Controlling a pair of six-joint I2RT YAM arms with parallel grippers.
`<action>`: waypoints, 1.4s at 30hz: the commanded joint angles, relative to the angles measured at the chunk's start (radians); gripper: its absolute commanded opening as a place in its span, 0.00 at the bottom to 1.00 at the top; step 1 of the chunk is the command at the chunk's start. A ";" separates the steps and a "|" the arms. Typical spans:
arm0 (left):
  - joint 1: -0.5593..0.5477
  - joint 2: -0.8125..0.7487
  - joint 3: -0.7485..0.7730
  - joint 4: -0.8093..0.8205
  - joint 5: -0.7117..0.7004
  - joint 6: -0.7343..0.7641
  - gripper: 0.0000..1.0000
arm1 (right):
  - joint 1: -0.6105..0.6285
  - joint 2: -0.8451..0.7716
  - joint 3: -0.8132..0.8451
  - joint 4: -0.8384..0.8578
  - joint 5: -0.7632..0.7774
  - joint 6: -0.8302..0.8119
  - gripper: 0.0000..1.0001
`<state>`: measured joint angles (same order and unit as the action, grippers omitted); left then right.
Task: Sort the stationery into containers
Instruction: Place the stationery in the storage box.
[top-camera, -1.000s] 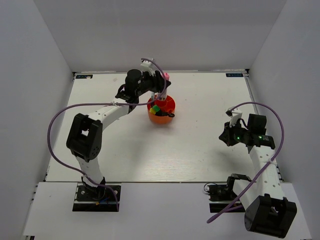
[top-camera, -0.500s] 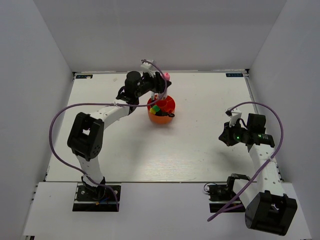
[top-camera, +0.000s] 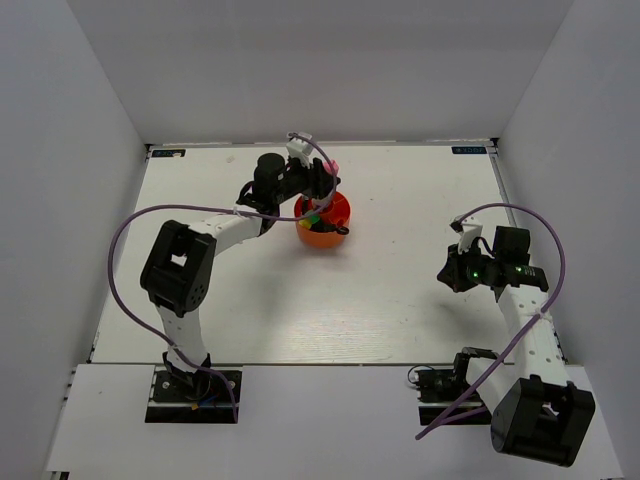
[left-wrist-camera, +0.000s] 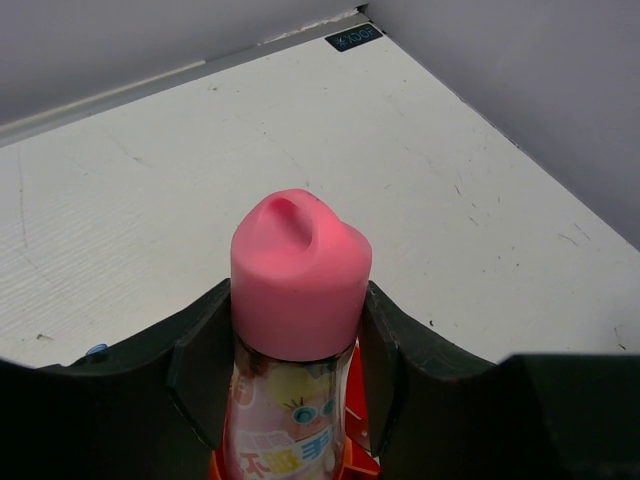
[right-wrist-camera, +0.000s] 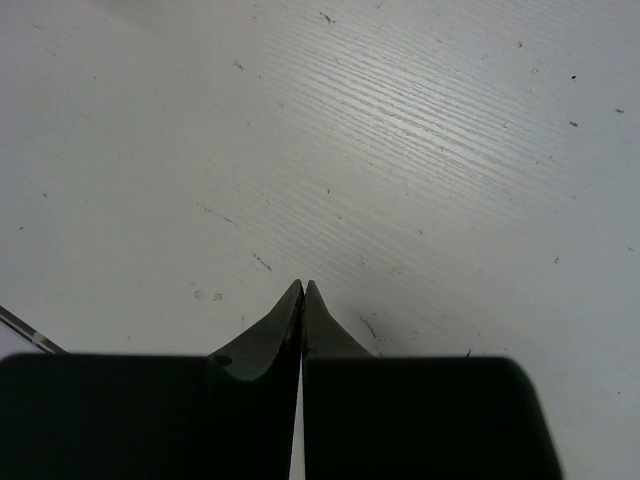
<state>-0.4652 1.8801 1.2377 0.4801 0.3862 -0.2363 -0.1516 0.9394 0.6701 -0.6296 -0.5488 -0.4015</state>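
Tube (left-wrist-camera: 297, 335) label: cartoon face, perhaps lettering.

On table (top-camera: 400, 200), left of centre toward far edge: organiser (top-camera: 325, 233). Directly over organiser: tube (left-wrist-camera: 298, 290), held upright in left gripper (left-wrist-camera: 298, 335). Over table's right side, well apart: right gripper (top-camera: 446, 272).

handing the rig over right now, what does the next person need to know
Left gripper: closed on the clear pink-capped tube, upright over the orange organiser.
Right gripper: shut, empty, above the table.
Done: green and yellow items sit in the organiser.
Left: lower and release the tube; top view shows no other loose stationery.
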 joint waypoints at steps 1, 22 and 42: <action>0.008 -0.012 0.009 0.063 0.010 0.023 0.00 | -0.003 0.002 -0.004 0.011 -0.002 -0.016 0.00; 0.008 -0.024 -0.165 0.313 -0.012 0.014 0.02 | -0.005 0.019 -0.003 0.011 0.001 -0.016 0.00; 0.000 -0.104 -0.181 0.216 -0.036 0.031 0.73 | -0.008 0.018 -0.003 0.005 0.004 -0.020 0.00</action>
<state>-0.4622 1.8549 1.0660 0.7074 0.3546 -0.2203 -0.1516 0.9585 0.6701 -0.6292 -0.5449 -0.4049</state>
